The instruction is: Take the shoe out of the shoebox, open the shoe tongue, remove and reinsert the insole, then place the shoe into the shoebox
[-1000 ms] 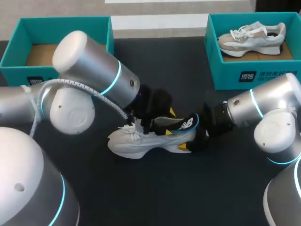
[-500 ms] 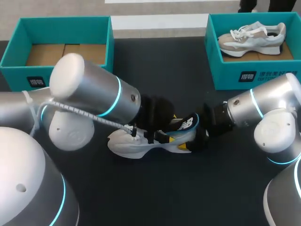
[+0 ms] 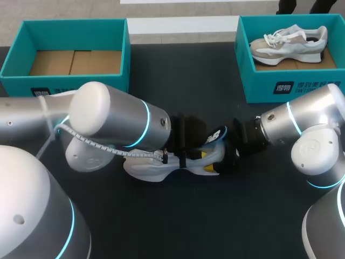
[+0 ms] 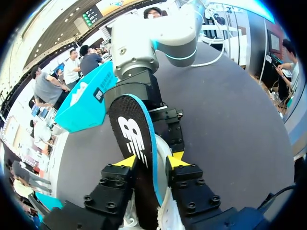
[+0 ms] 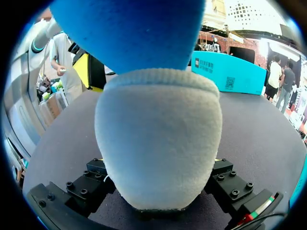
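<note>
While left end effector point(image 4: 151, 161) clamps insole point(image 4: 129, 129), right end effector point(image 5: 158, 184) — clamped on shoe point(image 5: 158, 134)

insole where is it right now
Mid-table in the head view, the insole sticks up from the heel of the shoe; the left wrist view shows it pinched in the left gripper.

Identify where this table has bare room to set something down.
Bare: the table between the left shoebox and right shoebox, and the strip in front of the shoe. Crowded: the middle, where the left gripper pinches the insole and the right gripper clamps the shoe.
</note>
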Available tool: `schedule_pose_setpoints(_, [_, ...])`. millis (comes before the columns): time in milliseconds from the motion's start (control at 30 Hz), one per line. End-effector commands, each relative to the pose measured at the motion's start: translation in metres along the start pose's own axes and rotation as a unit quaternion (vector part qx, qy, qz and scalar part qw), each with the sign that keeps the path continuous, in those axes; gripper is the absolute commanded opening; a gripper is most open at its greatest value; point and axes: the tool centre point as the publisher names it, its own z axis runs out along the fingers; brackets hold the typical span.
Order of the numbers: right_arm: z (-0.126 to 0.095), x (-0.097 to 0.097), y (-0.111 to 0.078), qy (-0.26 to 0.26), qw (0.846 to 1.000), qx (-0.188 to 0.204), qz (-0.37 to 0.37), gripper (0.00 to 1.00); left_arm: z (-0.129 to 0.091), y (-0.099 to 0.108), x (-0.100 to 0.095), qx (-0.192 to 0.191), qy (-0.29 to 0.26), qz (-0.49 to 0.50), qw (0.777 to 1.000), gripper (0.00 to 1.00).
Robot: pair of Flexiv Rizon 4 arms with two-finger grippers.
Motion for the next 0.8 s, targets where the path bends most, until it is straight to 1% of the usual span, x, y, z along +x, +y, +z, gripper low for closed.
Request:
schedule_pose_setpoints(33, [0.012, -0.003, -0.004, 0.0, 1.0, 0.001, 0.0, 0.0, -0.005, 0.004, 0.0, 0.012, 0.014, -0.003, 1.0, 0.0])
schedule_pose_setpoints(267, [0.012, -0.003, -0.004, 0.0, 1.0, 0.001, 0.0, 0.0, -0.032, -0.005, -0.002, 0.053, 0.062, -0.001, 0.997, 0.0])
schedule_pose_setpoints(400, [0.012, -0.003, -0.004, 0.0, 1.0, 0.001, 0.0, 0.0, -0.042, -0.011, -0.002, 0.068, 0.11, 0.017, 0.991, 0.0])
schedule_pose_setpoints(500, [0.012, -0.003, -0.004, 0.0, 1.0, 0.001, 0.0, 0.0, -0.044, -0.014, -0.001, 0.072, 0.135, 0.025, 0.988, 0.0])
schedule_pose_setpoints(600, [0.012, -0.003, -0.004, 0.0, 1.0, 0.001, 0.0, 0.0, -0.042, -0.015, -0.003, 0.088, 0.165, 0.024, 0.982, 0.0])
schedule_pose_setpoints(700, [0.012, -0.003, -0.004, 0.0, 1.0, 0.001, 0.0, 0.0, -0.038, -0.015, -0.006, 0.093, 0.18, 0.022, 0.979, 0.0])
schedule_pose_setpoints(800, [0.012, -0.003, -0.004, 0.0, 1.0, 0.001, 0.0, 0.0, -0.034, -0.016, -0.007, 0.089, 0.178, 0.022, 0.98, 0.0])
